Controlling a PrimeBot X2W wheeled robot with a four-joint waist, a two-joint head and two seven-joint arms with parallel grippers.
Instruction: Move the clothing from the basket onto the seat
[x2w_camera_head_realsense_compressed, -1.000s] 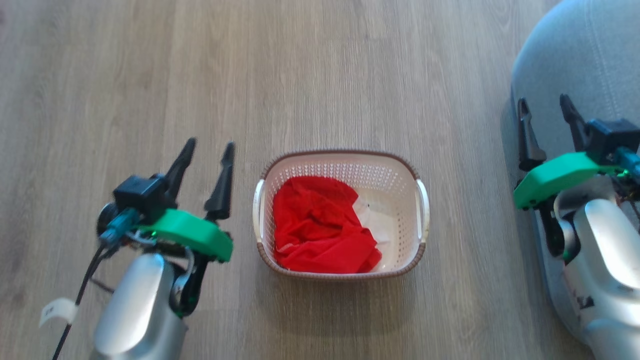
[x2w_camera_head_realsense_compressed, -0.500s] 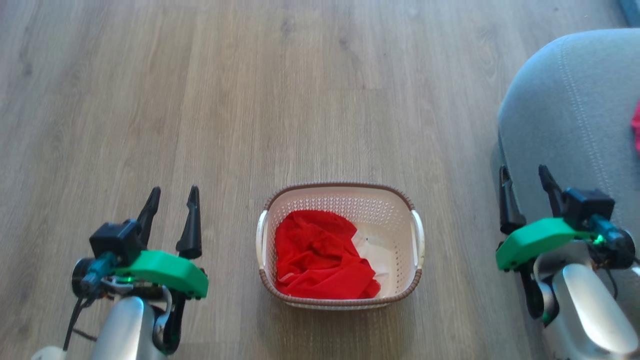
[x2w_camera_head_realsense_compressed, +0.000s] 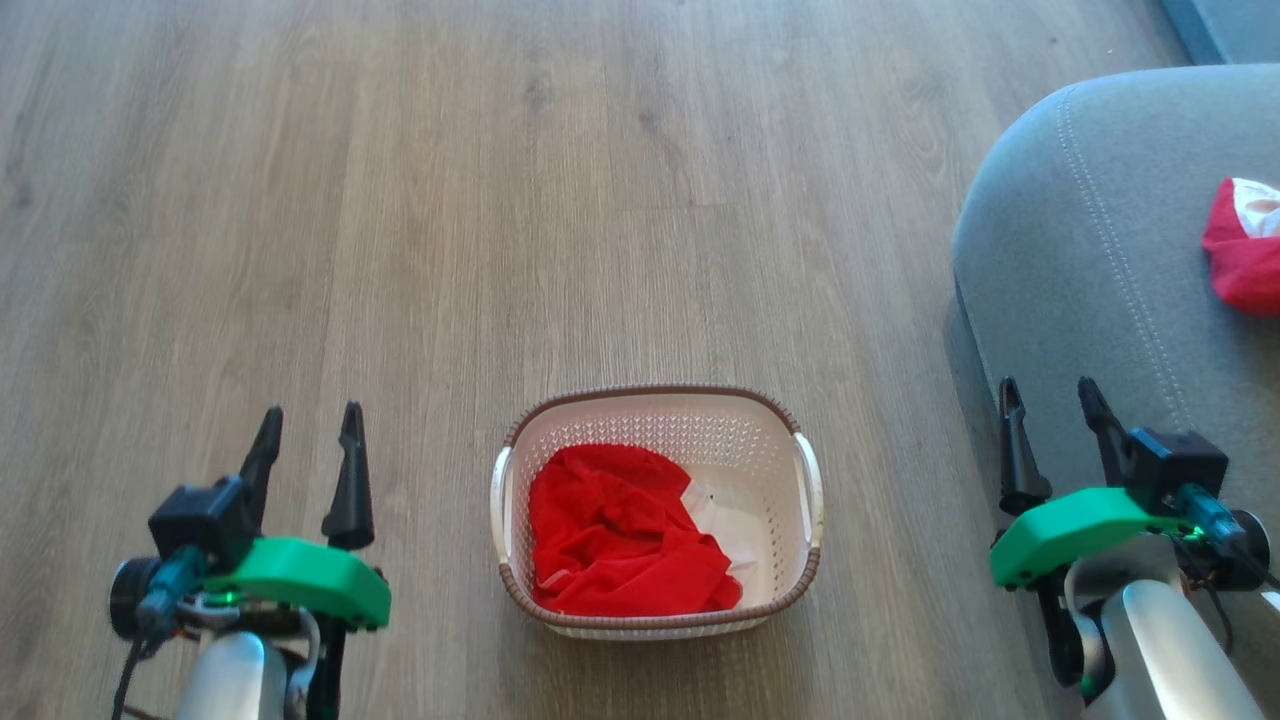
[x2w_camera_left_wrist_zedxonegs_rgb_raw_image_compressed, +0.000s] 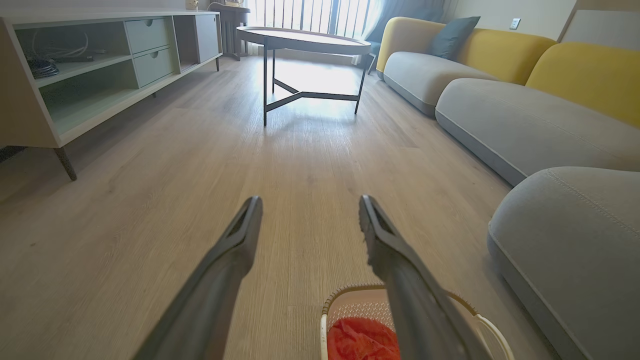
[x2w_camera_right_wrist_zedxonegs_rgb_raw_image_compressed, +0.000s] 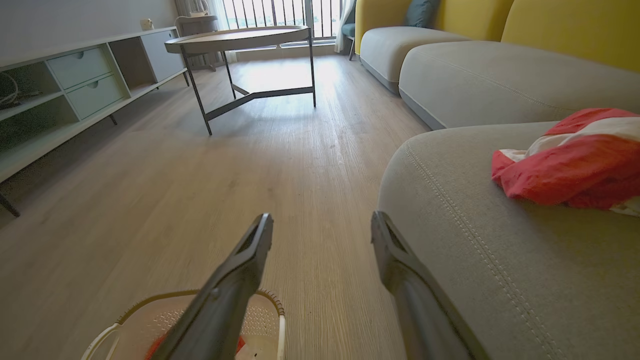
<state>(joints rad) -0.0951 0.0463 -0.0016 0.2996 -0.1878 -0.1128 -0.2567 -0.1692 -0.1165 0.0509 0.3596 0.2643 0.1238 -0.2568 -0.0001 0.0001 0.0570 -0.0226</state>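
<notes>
- A small rectangular cream plastic basket (x2w_camera_head_realsense_compressed: 640, 392) with a brown woven-look rim and white handles stands on the pale wooden floor (x2w_camera_head_realsense_compressed: 500, 200), between the two arms.
- Bright red soft fabric clothing (x2w_camera_head_realsense_compressed: 610, 540) lies bunched in the basket's left part, with a white patch just beside it.
- A red-and-white garment (x2w_camera_head_realsense_compressed: 1245, 265) lies on the large grey upholstered seat (x2w_camera_head_realsense_compressed: 1080, 250), well apart from the basket.
- The left gripper (x2w_camera_head_realsense_compressed: 311, 412) hangs over the floor left of the basket, fingers spread and empty.
- The right gripper (x2w_camera_head_realsense_compressed: 1047, 388) hovers at the seat's edge, fingers spread and holding nothing.
</notes>
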